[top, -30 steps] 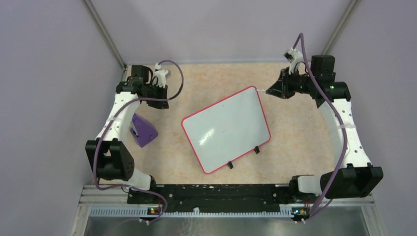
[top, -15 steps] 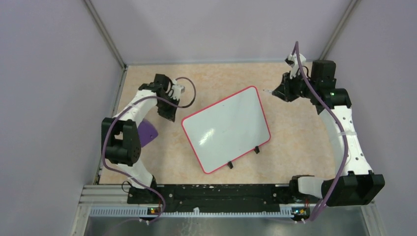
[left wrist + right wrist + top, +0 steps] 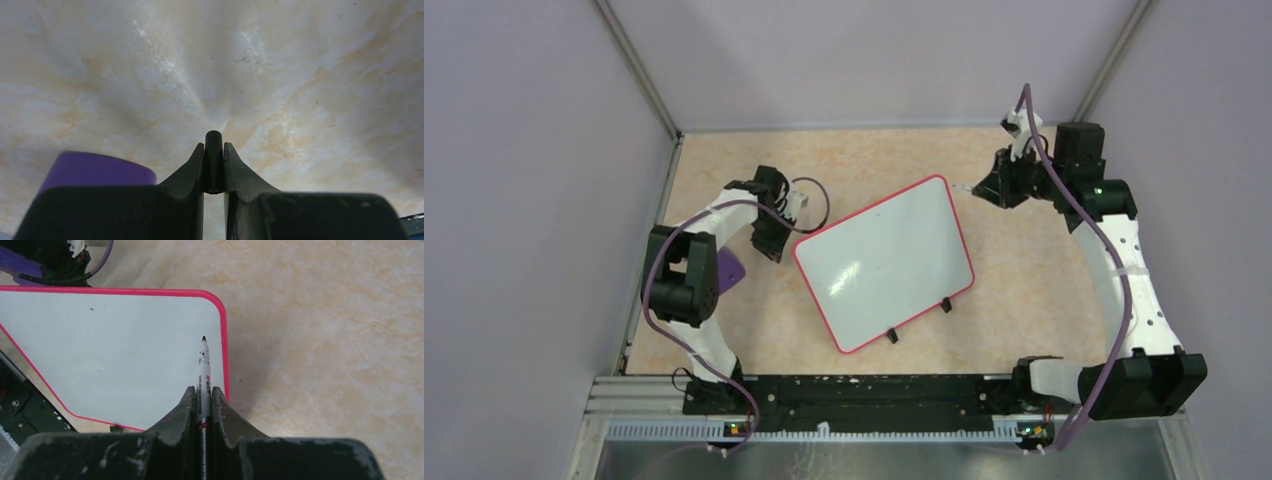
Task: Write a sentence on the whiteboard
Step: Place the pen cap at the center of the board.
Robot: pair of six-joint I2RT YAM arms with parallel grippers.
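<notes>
1. On the overhead view I see the whiteboard point(image 3: 884, 262) lying flat in the centre of the frame on the marbled beige table point(image 3: 1024, 270). It is turned at an angle, with its two black feet point(image 3: 891, 336) on the edge nearest the bottom of the frame
2. Its face reads as plain glossy white with a patch of glare left of its middle, inside a thin red-pink rim
3. My right gripper point(image 3: 976, 187) sits at the upper right of the overhead view, just beside the board's topmost corner. Its jaws are clamped around a white marker point(image 3: 203, 370) with a black tip
4. On the right wrist view the marker tip lies over the white surface just inside the pink rim, near the rounded corner at upper centre. I cannot tell whether it touches
5. My left gripper point(image 3: 774, 248) is left of centre overhead, just beside the board's left corner. Its jaws are pinched on a small black cylinder point(image 3: 214, 150) that I cannot identify
6. A purple block point(image 3: 729, 270) lies at the left of the overhead view, beside the left arm and apart from the board
</notes>
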